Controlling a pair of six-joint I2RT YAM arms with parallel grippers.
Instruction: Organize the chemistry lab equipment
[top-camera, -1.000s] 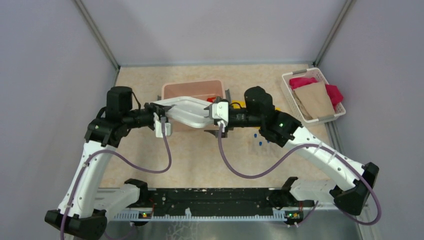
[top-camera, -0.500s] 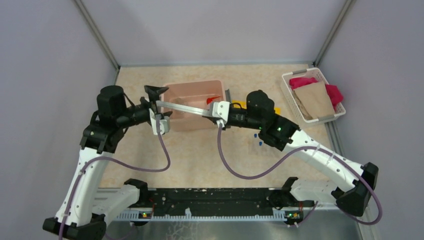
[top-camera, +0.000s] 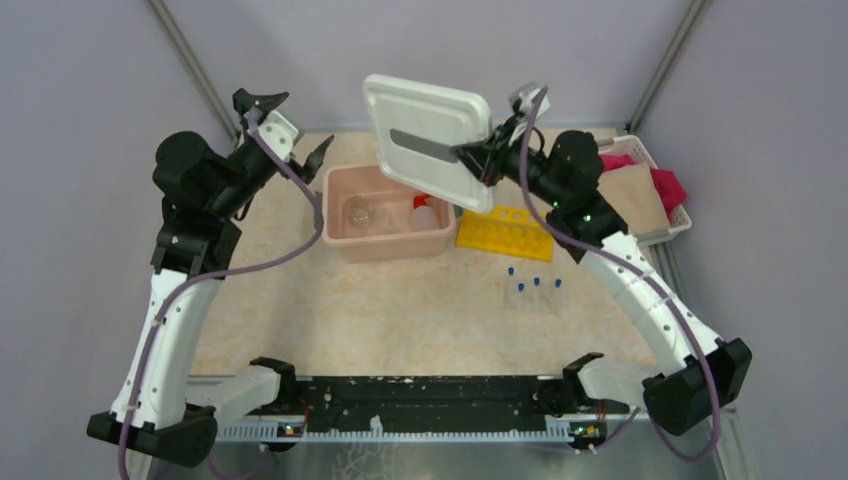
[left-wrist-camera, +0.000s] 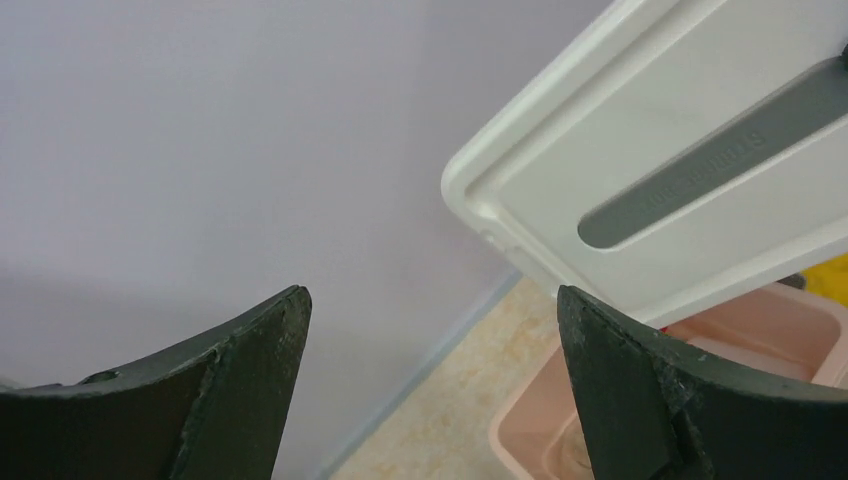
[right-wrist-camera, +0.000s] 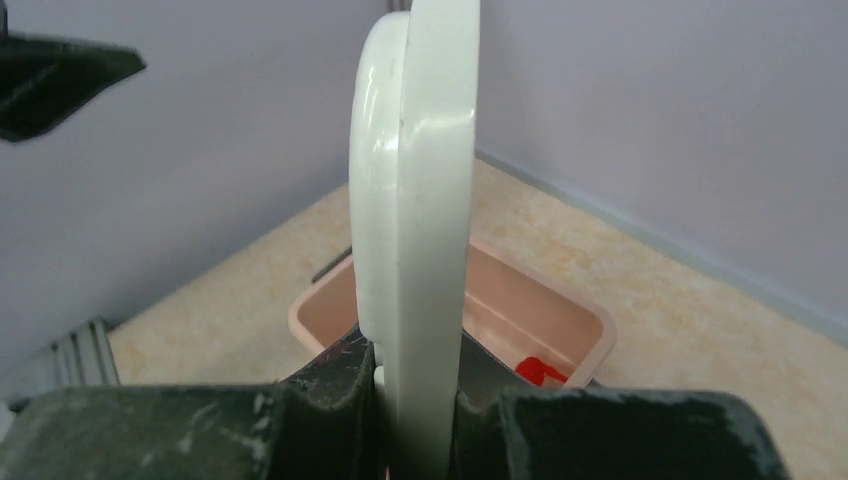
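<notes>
Since half a second ago the white lid (top-camera: 425, 140) has gone up from the pink bin (top-camera: 390, 245) and now stands almost on its edge, high above the bin's far right corner. The left arm has drawn back from it.

Nearest to the arms, the blue-capped tubes (top-camera: 532, 284) stand on the tabletop (top-camera: 400, 310), in front of the bin and to its right. The yellow rack (top-camera: 505, 228) lies just beside the bin's right wall. Inside the bin are the glass flask (top-camera: 360, 212) and the squeeze bottle (top-camera: 427, 212).

The right pincer (right-wrist-camera: 415, 385) is clenched on the lid's right edge. The left pincer (left-wrist-camera: 430, 400) is released and holds nothing, above the bin's far left corner.

I think the lid should now be carried aside with a firm hold and laid down well apart from the rack and tubes, so that nothing is knocked over.
</notes>
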